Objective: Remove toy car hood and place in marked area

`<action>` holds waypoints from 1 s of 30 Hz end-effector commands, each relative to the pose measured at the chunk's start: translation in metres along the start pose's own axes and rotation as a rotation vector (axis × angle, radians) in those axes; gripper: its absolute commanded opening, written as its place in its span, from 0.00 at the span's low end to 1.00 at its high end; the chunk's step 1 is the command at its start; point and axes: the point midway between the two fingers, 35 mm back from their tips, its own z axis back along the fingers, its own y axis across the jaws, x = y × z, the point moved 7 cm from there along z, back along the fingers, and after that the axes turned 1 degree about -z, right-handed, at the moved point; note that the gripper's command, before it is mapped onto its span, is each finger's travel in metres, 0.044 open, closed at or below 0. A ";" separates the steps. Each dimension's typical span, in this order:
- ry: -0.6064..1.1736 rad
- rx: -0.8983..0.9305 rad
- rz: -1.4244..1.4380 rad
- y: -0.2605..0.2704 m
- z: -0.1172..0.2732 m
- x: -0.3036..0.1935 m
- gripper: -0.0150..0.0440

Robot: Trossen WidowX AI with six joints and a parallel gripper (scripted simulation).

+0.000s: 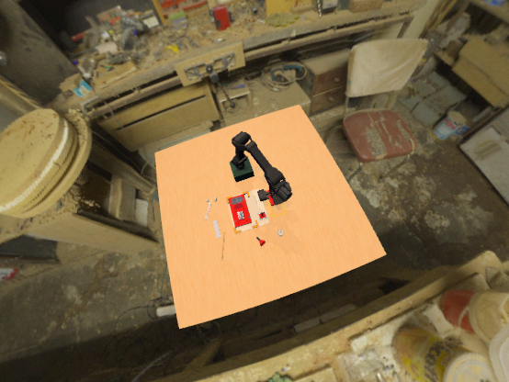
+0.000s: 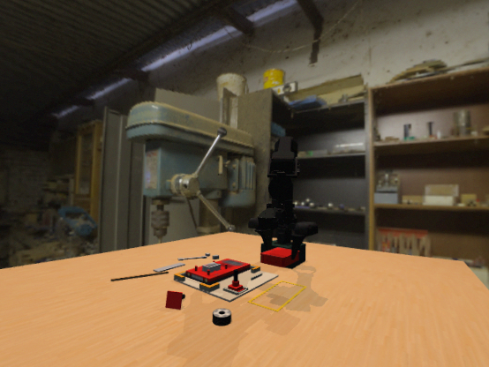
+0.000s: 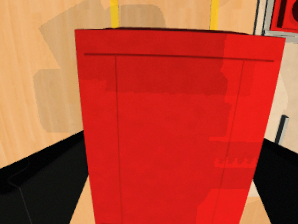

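Observation:
The red hood (image 1: 271, 200) (image 2: 279, 257) (image 3: 167, 115) is held level above the table, between the two black fingers. My gripper (image 2: 282, 253) (image 3: 171, 142) is shut on it. The marked area is a yellow outline (image 1: 277, 215) (image 2: 291, 299) (image 3: 214, 15) on the table, to the right of the car's board. In the wrist view two of its lines run past the hood's far edge; the hood hides the rest. The red toy car (image 1: 239, 209) (image 2: 200, 273) stands on the board with its grey engine block uncovered.
The pale board (image 1: 252, 207) (image 2: 265, 277) has orange-black corner blocks and a red piece with a black post (image 1: 262, 215) (image 2: 236, 284). A red-headed part (image 1: 261, 241) (image 2: 174, 300) and a round grey-black part (image 1: 280, 232) (image 2: 221, 317) lie in front. Strips and a thin rod (image 1: 223, 245) (image 2: 139, 276) lie left.

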 end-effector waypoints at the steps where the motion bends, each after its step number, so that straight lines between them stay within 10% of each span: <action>1: 0.002 0.002 -0.005 0.001 -0.004 0.000 0.25; 30: 0.002 0.002 -0.005 0.001 -0.028 0.001 0.25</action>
